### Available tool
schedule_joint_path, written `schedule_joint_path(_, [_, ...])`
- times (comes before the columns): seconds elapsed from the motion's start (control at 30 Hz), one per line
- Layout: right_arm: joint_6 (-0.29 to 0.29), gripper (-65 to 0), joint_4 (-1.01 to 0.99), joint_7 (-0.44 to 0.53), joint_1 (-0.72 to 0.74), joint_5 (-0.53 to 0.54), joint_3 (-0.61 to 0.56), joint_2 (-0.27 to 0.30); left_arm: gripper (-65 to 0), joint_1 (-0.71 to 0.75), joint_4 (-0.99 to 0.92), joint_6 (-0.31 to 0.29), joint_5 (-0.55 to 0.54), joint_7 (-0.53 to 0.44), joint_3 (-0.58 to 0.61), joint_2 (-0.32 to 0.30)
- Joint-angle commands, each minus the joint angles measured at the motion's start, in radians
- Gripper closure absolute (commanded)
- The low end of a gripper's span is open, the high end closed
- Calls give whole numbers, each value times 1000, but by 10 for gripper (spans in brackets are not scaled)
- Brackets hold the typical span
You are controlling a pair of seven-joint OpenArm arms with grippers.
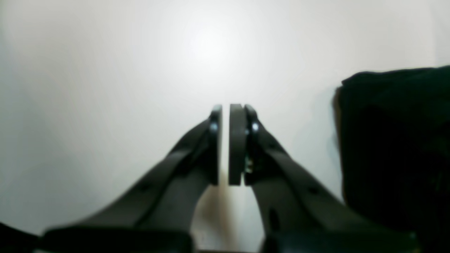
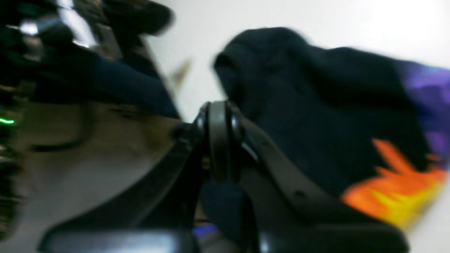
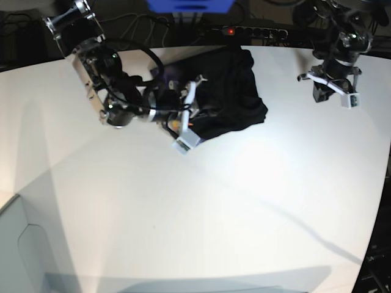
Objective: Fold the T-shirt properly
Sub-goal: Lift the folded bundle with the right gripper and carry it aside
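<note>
The black T-shirt (image 3: 229,97) lies bunched in a lump at the back middle of the white table (image 3: 214,207). In the right wrist view its orange and yellow print (image 2: 393,189) and a purple patch (image 2: 429,91) show on the right side of the cloth. My right gripper (image 3: 186,116) is at the lump's left edge; its pads (image 2: 219,116) are pressed together above the cloth with nothing between them. My left gripper (image 3: 327,91) hangs over bare table at the back right, apart from the T-shirt (image 1: 393,147). Its fingers (image 1: 225,140) are shut on nothing.
A power strip (image 3: 244,30) with a red light, cables and a blue object (image 3: 189,5) lie behind the table's far edge. A pale grey box (image 3: 24,244) stands at the front left corner. The right arm's body (image 3: 104,79) reaches in from the back left.
</note>
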Motion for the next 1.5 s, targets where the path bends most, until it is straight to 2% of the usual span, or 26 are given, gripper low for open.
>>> schedule_joint_path(0.0, [-4,0,18,14,15,-20,-18,-3,-39,0,21,-2,-15,-20,-6,-10])
schedule_joint_path(0.2, [-4,0,55,18,52,-328,-244,-9,-39,4,19,-2,-15,-20,-6,-10])
schedule_joint_path(0.37, [-4,0,92,14,55,-566,-382,-50,-39,7,18,-2,-15,-20,-6,-10])
schedule_joint_path(0.43, [-1,0,89,14,52,-638,-411,-74,-39,7,15,-2,-15,-20,-6,-10])
schedule_joint_path(0.6, [4,0,93,14,74,-769,-508,-86,-39,9,13,-2,-15,-20,-6,-10])
schedule_joint_path(0.77, [4,0,90,17,124,-816,-571,-77,-39,9,13,-2,-15,-20,-6,-10])
schedule_joint_path(0.93, [9,0,69,24,161,-833,-581,-77,-39,9,13,-2,-15,-20,-6,-10])
schedule_joint_path(1.03, [62,0,30,30,183,-833,-581,-78,-39,9,13,-2,-15,-20,-6,-12])
schedule_joint_path(1.13, [79,0,-22,95,186,-833,-577,-77,-39,9,13,-2,-15,-20,-6,-13])
schedule_joint_path(1.47, [82,0,-267,281,186,-835,-577,-77,-39,9,13,-2,-12,-20,-6,-12])
